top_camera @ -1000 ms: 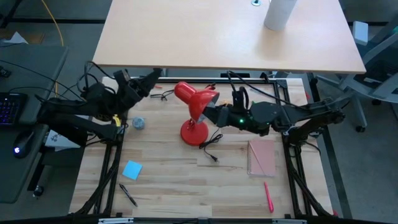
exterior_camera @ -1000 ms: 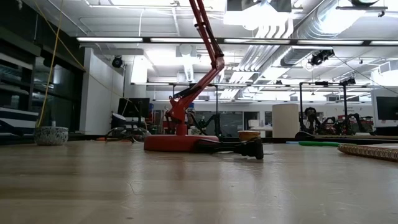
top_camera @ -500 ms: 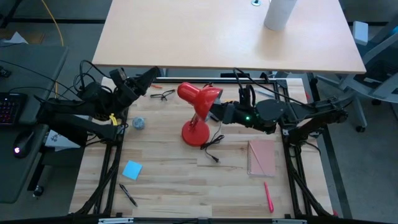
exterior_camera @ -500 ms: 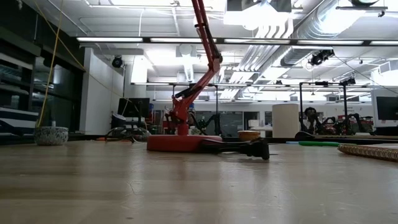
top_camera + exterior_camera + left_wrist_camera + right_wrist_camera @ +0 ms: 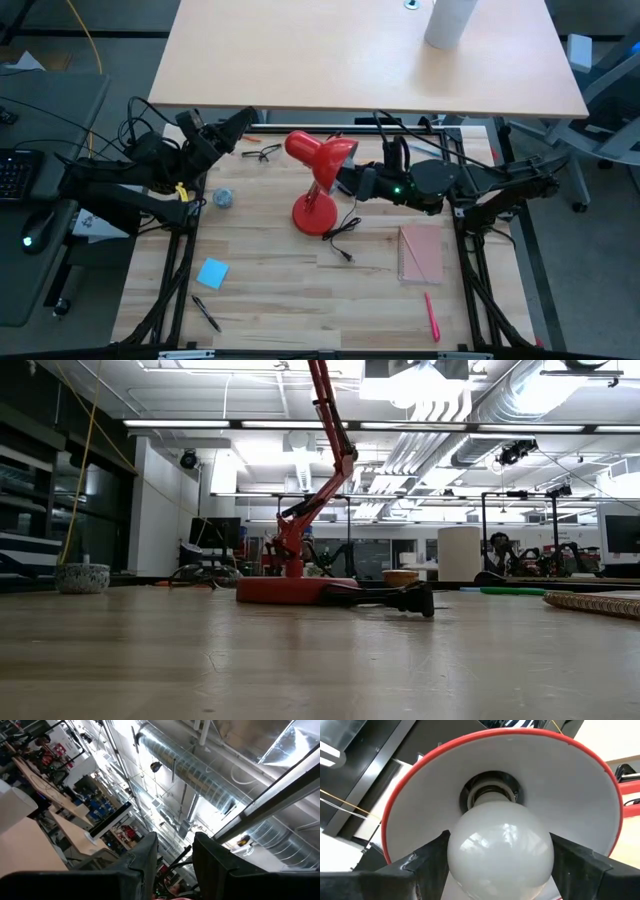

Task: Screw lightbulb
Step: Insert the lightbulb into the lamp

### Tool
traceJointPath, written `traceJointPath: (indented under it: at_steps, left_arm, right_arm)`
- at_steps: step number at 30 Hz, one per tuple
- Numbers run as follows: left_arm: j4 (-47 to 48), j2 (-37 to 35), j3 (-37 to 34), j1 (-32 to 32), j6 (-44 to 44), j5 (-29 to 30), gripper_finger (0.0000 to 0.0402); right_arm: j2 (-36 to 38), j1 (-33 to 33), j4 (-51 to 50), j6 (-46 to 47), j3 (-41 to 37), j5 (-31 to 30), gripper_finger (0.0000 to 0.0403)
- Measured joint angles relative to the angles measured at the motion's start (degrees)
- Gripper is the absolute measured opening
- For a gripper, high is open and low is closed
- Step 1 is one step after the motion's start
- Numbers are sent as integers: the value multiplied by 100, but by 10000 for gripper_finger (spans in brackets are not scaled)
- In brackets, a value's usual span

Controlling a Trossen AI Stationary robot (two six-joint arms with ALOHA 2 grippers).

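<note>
A red desk lamp stands mid-table on its round base (image 5: 313, 214), with the shade (image 5: 318, 152) tipped toward the right. Inside the shade's white lining (image 5: 560, 785) sits the white lightbulb (image 5: 500, 847), its narrow end at the socket (image 5: 490, 795). My right gripper (image 5: 347, 181) reaches into the shade's mouth and is shut on the bulb. My left gripper (image 5: 243, 125) is raised at the far left, away from the lamp. It points up at the ceiling, and its fingers (image 5: 145, 865) stand slightly open with nothing between them. My right gripper pinches the lightbulb's round glass at its widest part (image 5: 454, 855) between its two fingers, one on each side. The fingers come about level from the table's right side, along the bulb's axis. The bulb is clear of the table, its narrow end in the shade's socket.
The lamp's black cord and plug (image 5: 340, 246) trail near the base. A pink notebook (image 5: 421, 252) and a red pen (image 5: 431, 316) lie at the right. At the left are a blue note (image 5: 212, 272), a black pen (image 5: 207, 313), a small grey object (image 5: 222, 198) and glasses (image 5: 262, 153).
In the first half second my right gripper drew a little toward the table's right edge with the bulb. The lamp's shade went with it, and the base and plug slid slightly along the table. Since then nothing has moved.
</note>
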State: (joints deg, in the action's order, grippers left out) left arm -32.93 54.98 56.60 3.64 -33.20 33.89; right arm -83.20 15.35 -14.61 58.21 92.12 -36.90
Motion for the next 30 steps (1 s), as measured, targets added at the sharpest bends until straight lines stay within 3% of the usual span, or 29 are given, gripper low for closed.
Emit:
traceJointPath:
  at_steps: [12, 21, 25, 30]
  left_arm:
    - [0, 0, 0, 1, -63, -35, 106]
    - [13, -116, 0, 2, -61, -73, 106]
    - [1, -203, 0, 2, -60, -181, 106]
    - [9, -289, 0, 2, 55, -186, 106]
  right_arm:
    - [-4, 0, 9, -217, 0, 63, 295]
    - [5, -31, -310, -206, 0, 265, 389]
    - [40, -85, -394, 45, 0, 55, 391]
    - [35, -127, -172, -181, -4, 523, 390]
